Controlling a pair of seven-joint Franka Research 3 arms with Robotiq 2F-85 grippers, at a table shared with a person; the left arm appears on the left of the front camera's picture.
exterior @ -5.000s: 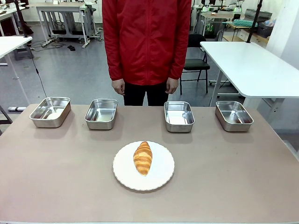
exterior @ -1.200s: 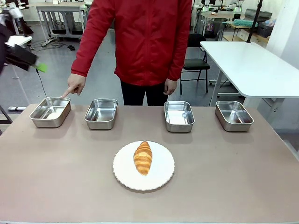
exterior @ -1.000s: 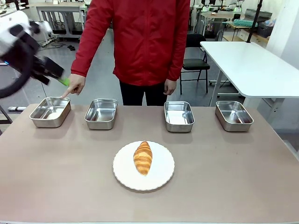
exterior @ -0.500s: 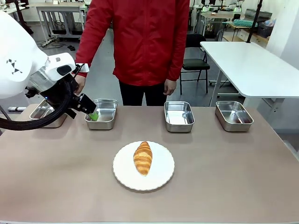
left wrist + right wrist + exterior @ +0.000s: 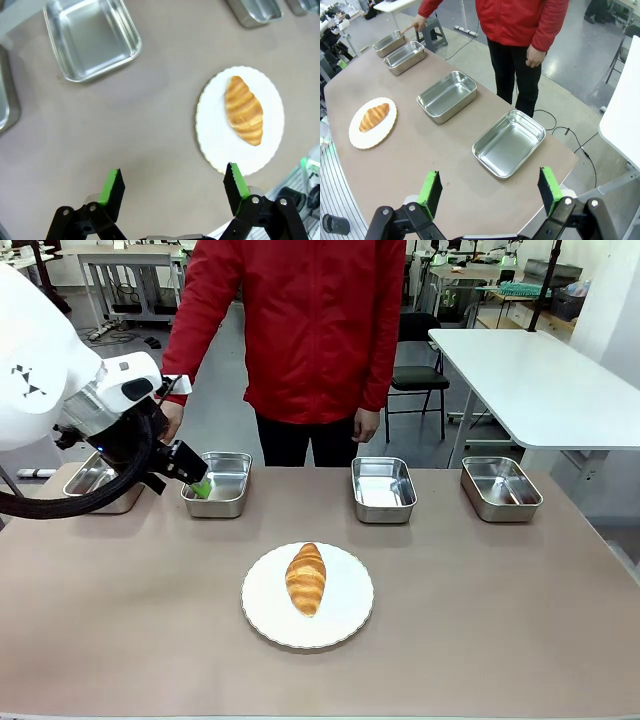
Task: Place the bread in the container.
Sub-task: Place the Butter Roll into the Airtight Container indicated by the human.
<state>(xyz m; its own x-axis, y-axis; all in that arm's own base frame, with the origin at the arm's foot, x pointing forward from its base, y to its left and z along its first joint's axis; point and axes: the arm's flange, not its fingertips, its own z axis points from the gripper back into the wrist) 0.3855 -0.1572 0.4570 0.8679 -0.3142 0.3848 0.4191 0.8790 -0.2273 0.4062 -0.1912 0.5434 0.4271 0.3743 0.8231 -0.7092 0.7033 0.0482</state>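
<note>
Golden-brown ridged bread (image 5: pixel 306 579), tapered ends, apparently whole, lying on plate (image 5: pixel 345 618).

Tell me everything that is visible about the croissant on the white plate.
The croissant is golden-brown with darker ridges across its back, thick in the middle and tapered at both ends. It looks whole and baked crisp. It lies flat near the middle of the round white plate, its long axis pointing roughly from the robot's side toward the person. Only the plate touches it. In the left wrist view it lies beyond the open left gripper, which is apart from it.
</note>
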